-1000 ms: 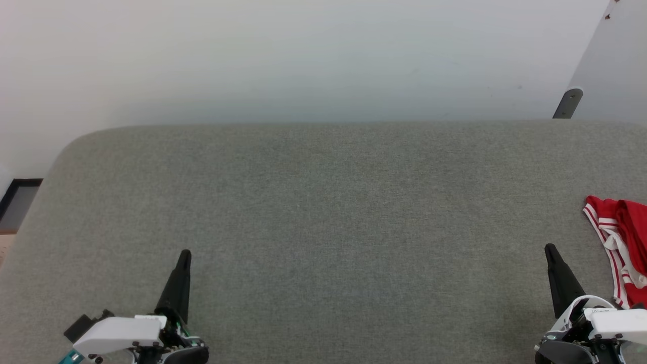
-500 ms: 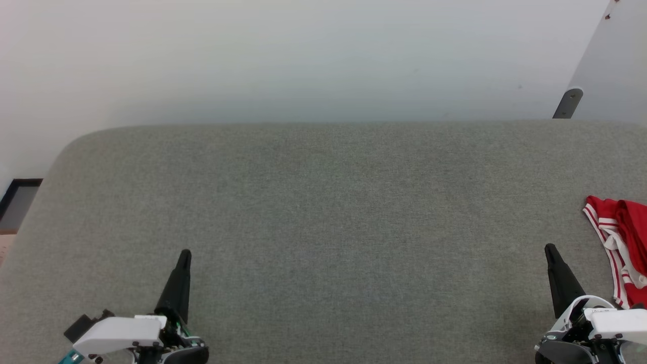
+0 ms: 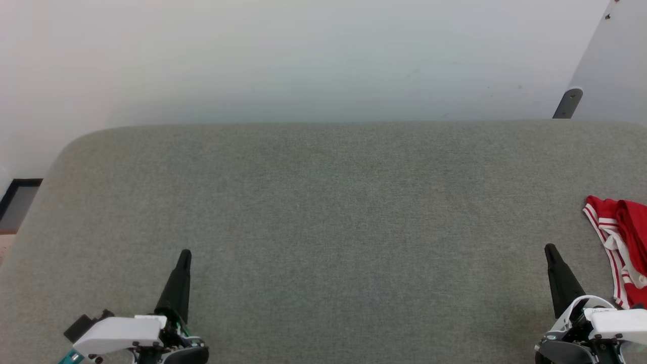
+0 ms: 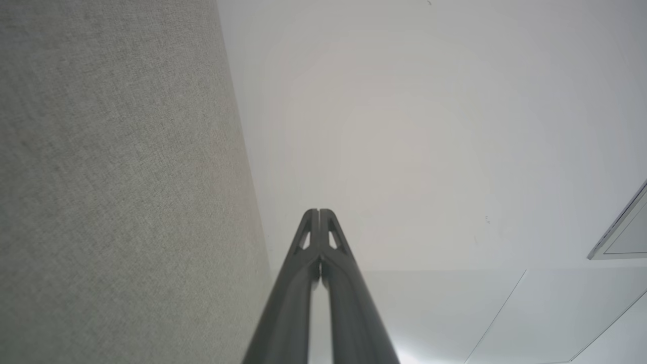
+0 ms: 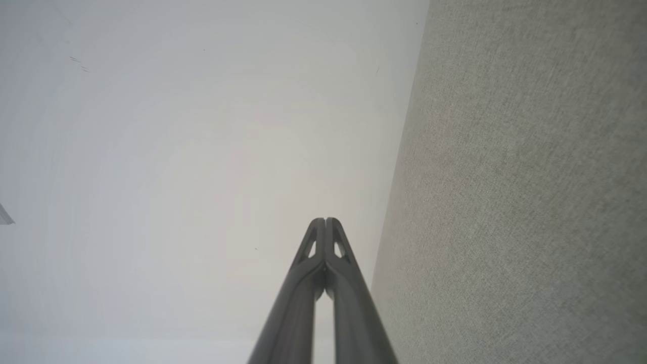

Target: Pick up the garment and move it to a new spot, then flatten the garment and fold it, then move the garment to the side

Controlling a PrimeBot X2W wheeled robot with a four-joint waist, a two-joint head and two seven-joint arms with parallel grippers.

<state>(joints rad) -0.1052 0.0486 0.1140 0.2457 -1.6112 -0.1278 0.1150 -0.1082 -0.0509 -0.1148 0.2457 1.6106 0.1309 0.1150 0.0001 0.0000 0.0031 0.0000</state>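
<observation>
Fingers closed tip to tip, empty, on left gripper (image 4: 319, 217) and right gripper (image 5: 326, 225), both over near table (image 3: 323, 202) edge. Garment (image 3: 624, 242) crumpled at far right, near right gripper, untouched.

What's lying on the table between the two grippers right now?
Nothing: the head view shows bare gray table from the left gripper to the right gripper. A red-and-white cloth lies beyond the right gripper.
</observation>
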